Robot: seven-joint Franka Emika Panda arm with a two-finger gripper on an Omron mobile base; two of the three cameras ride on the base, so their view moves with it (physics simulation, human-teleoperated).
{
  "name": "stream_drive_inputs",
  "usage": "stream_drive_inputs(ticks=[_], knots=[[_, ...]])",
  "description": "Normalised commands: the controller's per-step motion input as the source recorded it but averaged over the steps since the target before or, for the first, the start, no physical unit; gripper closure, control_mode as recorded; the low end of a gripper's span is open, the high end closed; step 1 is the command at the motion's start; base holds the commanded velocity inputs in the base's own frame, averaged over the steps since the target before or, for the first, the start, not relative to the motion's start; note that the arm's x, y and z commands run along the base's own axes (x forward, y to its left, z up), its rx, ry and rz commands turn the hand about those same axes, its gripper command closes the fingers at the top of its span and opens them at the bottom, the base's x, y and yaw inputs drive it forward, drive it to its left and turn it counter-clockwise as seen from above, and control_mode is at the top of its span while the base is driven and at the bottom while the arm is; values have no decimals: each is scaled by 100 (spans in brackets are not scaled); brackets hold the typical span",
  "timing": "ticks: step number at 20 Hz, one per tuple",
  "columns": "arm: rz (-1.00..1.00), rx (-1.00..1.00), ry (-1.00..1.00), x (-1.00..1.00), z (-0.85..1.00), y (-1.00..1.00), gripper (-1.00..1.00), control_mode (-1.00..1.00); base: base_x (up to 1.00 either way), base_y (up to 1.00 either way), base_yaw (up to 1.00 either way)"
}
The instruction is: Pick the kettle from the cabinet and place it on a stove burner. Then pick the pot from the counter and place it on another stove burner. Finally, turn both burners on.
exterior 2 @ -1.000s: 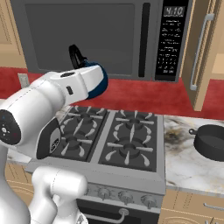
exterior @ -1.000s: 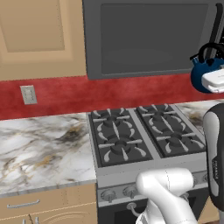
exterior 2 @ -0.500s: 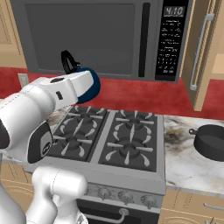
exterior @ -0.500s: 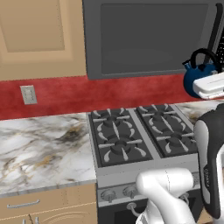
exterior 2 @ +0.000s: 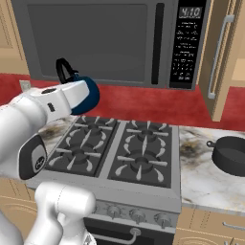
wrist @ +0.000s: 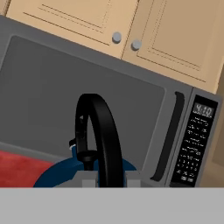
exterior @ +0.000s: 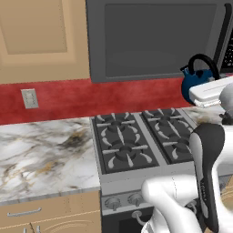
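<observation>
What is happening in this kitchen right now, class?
The robot arm is carrying the blue kettle in the air above the stove burners, in front of the microwave. In the hand view the gripper sits at the base of the kettle's black handle. No burner has anything on it yet. The dark pot waits on the marble counter, right of the stove.

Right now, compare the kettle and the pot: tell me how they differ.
The kettle is glossy blue; the pot is dark grey-black. The kettle has one arched black handle on top; the pot shows a small side handle. The kettle is held up above the stove; the pot sits on the counter. Both are round.
</observation>
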Motion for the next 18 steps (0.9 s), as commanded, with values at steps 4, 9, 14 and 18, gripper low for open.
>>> stream_drive_inputs(ticks=[4, 9, 14, 18], knots=[[0, 0, 0, 0, -9, 29, 100, -100, 0, 0, 0], [0, 0, 0, 0, -12, 30, 100, -100, 0, 0, 0], [0, 0, 0, 0, -21, 31, 100, -100, 0, 0, 0], [-1, 1, 0, 0, -24, 29, 100, -100, 0, 0, 0]])
